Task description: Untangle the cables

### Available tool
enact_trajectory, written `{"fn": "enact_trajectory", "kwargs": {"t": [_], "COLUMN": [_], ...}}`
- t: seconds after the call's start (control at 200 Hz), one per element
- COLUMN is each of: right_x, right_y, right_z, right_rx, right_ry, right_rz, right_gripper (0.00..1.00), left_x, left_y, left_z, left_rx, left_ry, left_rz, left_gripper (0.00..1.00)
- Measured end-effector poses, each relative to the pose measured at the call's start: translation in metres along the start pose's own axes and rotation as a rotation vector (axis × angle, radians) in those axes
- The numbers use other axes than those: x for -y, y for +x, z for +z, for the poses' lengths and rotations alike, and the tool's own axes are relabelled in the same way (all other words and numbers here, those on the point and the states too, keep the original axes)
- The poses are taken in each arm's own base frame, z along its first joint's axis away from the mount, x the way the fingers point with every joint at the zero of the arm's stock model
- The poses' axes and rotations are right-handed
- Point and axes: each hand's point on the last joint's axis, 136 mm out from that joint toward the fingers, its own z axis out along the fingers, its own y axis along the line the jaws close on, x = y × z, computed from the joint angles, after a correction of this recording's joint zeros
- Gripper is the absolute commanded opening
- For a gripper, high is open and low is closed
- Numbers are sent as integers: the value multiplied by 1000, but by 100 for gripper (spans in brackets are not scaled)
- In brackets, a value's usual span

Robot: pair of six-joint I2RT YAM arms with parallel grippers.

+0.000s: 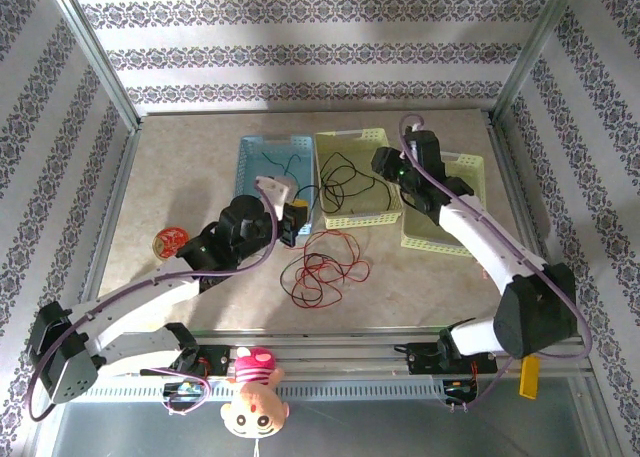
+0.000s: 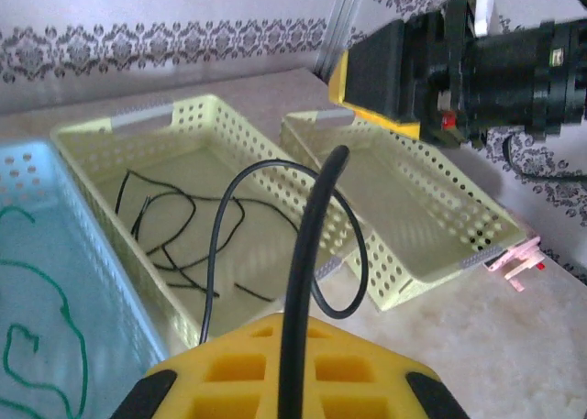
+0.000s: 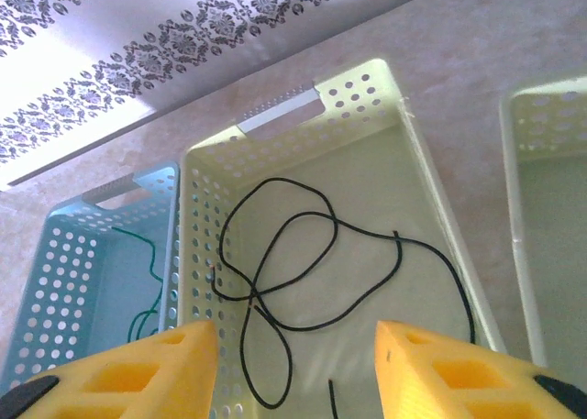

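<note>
Left gripper [image 2: 289, 369] pinching black cable [image 2: 315, 219], strand upright, looping over yellow basket [image 2: 142, 118]

arms [image 1: 470, 227]: white links, black joints | purple cables [image 1: 404, 135] | end effector fingers [image 3: 156, 373]: yellow

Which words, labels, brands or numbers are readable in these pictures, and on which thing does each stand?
No text can be read anywhere.
Small red round object on the table: any marking is too small to tell.
Pink doll at the near edge: no legible print.
</note>
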Motion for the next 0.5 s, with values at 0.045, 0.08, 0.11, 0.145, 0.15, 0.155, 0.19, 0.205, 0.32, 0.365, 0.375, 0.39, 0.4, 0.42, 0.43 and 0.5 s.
{"fn": "enact_trajectory", "kwargs": {"t": [0.045,0.08,0.11,0.145,0.15,0.155,0.19,0.205,0.32,0.365,0.375,0.39,0.4,0.42,0.43,0.5], "right_x": [1,2,3,3,3,3,3,3,0,-1,-1,-2,-2,-3,-4,-7], "right_y": [2,4,5,7,7,7,8,8,11,14,16,17,19,21,23,38], "right_z": [-3,-7,-9,-13,-14,-15,-19,-22,-37,-42,-43,-44,-45,-47,-48,-52], "right_rx": [0,0,-1,1,2,2,7,9,17,14,13,11,8,4,1,-31], "right_ry": [-5,-10,-14,-20,-21,-21,-28,-31,-68,-81,-84,-89,-93,-99,-104,-128], "right_rz": [0,1,1,1,1,1,1,1,-4,-10,-14,-16,-17,-23,-24,-43], "right_gripper": [48,48,49,49,49,49,49,49,49,49,49,49,49,49,49,49], "left_x": [1,1,1,1,0,0,-1,-2,-15,-20,-22,-25,-26,-30,-32,-45], "left_y": [-2,-3,-3,1,2,2,7,9,29,37,39,41,42,46,47,58], "left_z": [8,16,24,37,38,40,54,60,109,125,130,136,139,147,151,173], "left_rx": [-6,-16,-25,-48,-51,-54,-78,-87,-157,-178,-182,-189,-191,-199,-201,-222], "left_ry": [-2,-2,-1,-1,-2,-1,-2,-2,-17,-24,-28,-33,-36,-44,-47,-74], "left_rz": [6,8,8,8,8,7,6,5,-14,-27,-32,-39,-42,-50,-54,-78], "left_gripper": [0,0,0,0,0,0,0,0,0,0,0,0,0,0,0,0]}}
